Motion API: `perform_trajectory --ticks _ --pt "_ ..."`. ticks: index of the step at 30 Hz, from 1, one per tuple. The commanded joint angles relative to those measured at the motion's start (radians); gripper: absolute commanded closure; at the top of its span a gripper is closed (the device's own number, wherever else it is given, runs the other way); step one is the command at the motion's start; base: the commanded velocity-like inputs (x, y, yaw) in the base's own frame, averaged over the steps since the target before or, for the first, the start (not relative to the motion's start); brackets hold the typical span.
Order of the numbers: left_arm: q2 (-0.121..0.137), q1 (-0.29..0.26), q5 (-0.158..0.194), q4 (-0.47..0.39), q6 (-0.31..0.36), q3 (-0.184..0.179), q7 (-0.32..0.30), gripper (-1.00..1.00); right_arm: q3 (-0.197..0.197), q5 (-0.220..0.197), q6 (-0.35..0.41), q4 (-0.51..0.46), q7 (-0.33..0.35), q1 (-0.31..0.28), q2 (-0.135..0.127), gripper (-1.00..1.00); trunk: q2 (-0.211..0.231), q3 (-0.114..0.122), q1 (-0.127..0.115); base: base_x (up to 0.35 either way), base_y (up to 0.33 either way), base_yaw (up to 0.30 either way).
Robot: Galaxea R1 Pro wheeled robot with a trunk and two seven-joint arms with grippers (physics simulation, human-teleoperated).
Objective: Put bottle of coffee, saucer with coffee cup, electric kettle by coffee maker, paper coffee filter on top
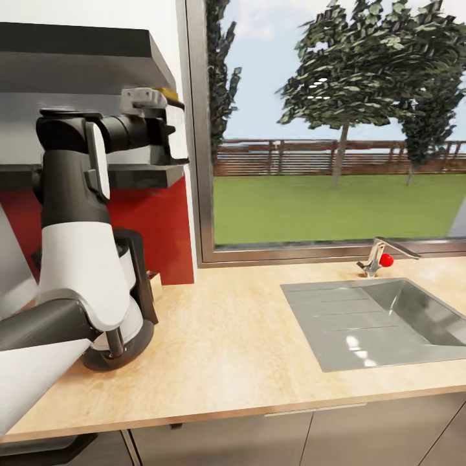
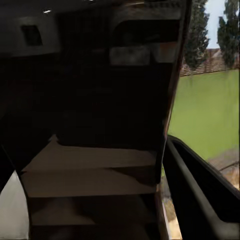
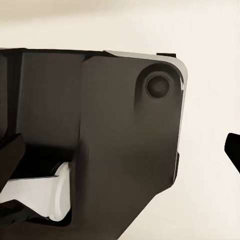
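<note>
Kitchen countertop [image 1: 233, 362]: I see a long slab of pale wood grain over grey cabinet fronts, running under a wide window [image 1: 330, 123] with a metal frame. Set into it on my right is a steel sink [image 1: 382, 323], a rectangular basin with a ribbed draining board; nothing lies in the basin. A small tap with a red knob [image 1: 382, 259] stands behind it.

Kitchen shelf [image 1: 129, 175]: a thin dark slab fixed to the wall above a red backsplash [image 1: 162, 233], with a second, thicker dark slab higher up.

Left arm [image 1: 71, 213]: white and black shells, raised in front of the shelf and standing across my view of the appliance behind it.

Coffee maker [image 1: 139, 285]: a black machine on the counter against the red panel, mostly hidden by that arm.

Left gripper [image 1: 169, 133]: level with the shelf, its black fingers closed around a dark object with a yellow-brown top, the bottle of coffee [image 1: 169, 97], just above the shelf's end. In the left wrist view the bottle's dark body [image 2: 115, 100] sits close between the fingers.

Right gripper: I cannot tell its opening; the right wrist view shows dark housing [image 3: 100, 150] against a pale surface.
</note>
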Motion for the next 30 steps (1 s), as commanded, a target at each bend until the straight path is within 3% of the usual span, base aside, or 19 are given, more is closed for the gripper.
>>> perform_trajectory --ticks 1,14,23,30 --pt "-0.002 0.008 0.001 -0.001 0.002 0.003 -0.018 1.00 0.000 0.000 -0.003 0.001 0.003 0.000 0.000 -1.00 -0.001 0.000 0.000 0.000 0.000 0.000" --pt "-0.006 0.079 0.213 -0.004 0.029 -0.063 -0.027 1.00 -0.001 0.000 -0.003 0.001 0.003 0.000 0.000 -1.00 -0.001 0.000 0.000 0.000 0.000 0.000" --pt "-0.006 0.128 0.271 -0.044 0.059 -0.120 -0.028 1.00 -0.001 0.000 -0.003 0.001 0.003 0.000 0.000 -1.00 -0.001 0.000 0.000 0.000 0.000 0.000" --pt "-0.006 0.237 0.277 -0.105 0.052 -0.134 -0.023 1.00 0.000 0.000 -0.003 0.000 0.003 0.000 0.000 -1.00 -0.001 0.000 0.000 0.000 0.000 0.000"
